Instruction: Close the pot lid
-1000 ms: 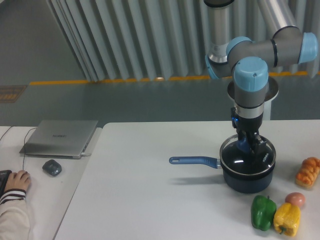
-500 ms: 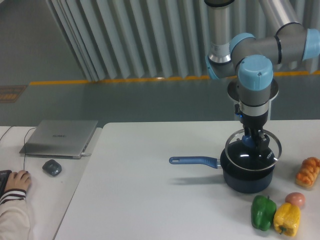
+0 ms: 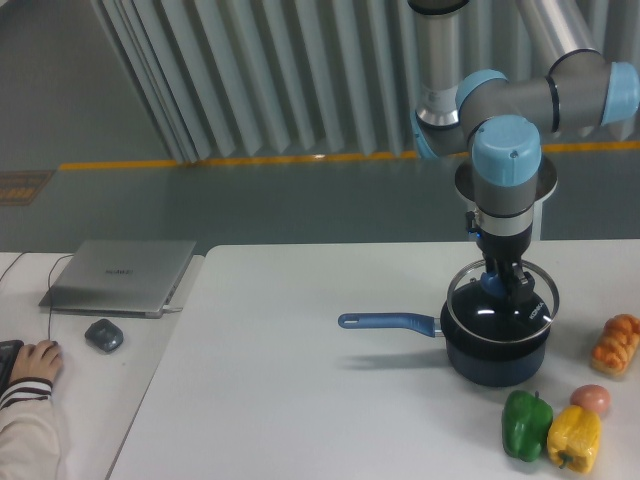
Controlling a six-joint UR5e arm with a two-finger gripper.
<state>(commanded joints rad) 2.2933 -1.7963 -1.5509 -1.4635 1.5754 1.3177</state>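
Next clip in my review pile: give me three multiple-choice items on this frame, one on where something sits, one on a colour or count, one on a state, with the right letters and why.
1. Where do the two bell peppers lie relative to the pot?
A. In front of it, toward the table's near right edge
B. Behind it, by the far edge
C. Beside the laptop

2. What colours are the two peppers?
A. Red and orange
B. Green and yellow
C. Both green

3. How is the pot lid right now?
A. Flat on the table
B. Held by the gripper at its knob, over the pot
C. Leaning on the laptop

Answers: 1 A, the green pepper and yellow pepper lie nearer the camera than the pot. 2 B, one is green, one yellow. 3 B, the gripper is shut on the knob of the pot lid, which sits tilted above the pot's rim.
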